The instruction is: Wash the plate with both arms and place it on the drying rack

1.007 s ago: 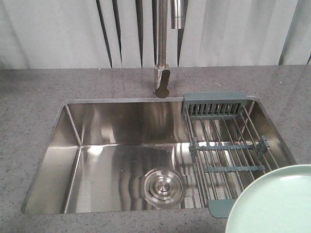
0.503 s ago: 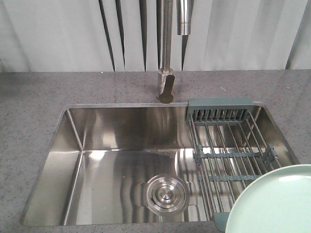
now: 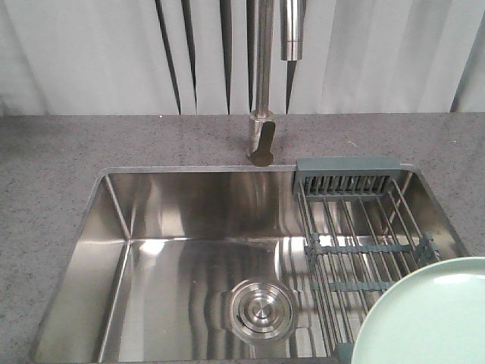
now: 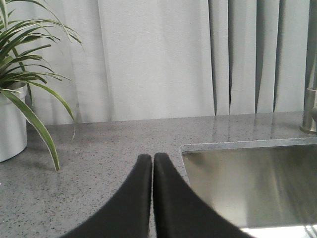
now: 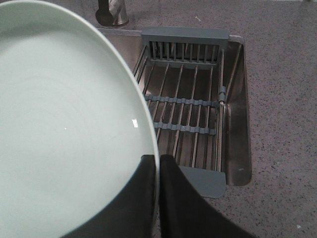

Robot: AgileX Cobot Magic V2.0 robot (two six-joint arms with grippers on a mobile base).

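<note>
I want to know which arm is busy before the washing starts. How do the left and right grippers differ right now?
The left gripper is shut on nothing, while the right gripper is shut on the rim of the plate. The left gripper sits over the grey countertop beside the sink; the right gripper is above the drying rack. Both are black, tapered and closed.

Light: bright, even and soft in all three views
Glare: white patch on the sink [image 3: 163,246] floor at 10 o'clock; tiny glints on the plate [image 5: 64,129]
Shadows: faint
Focus: sharp; left end effector [image 4: 152,157] reads flat black
</note>
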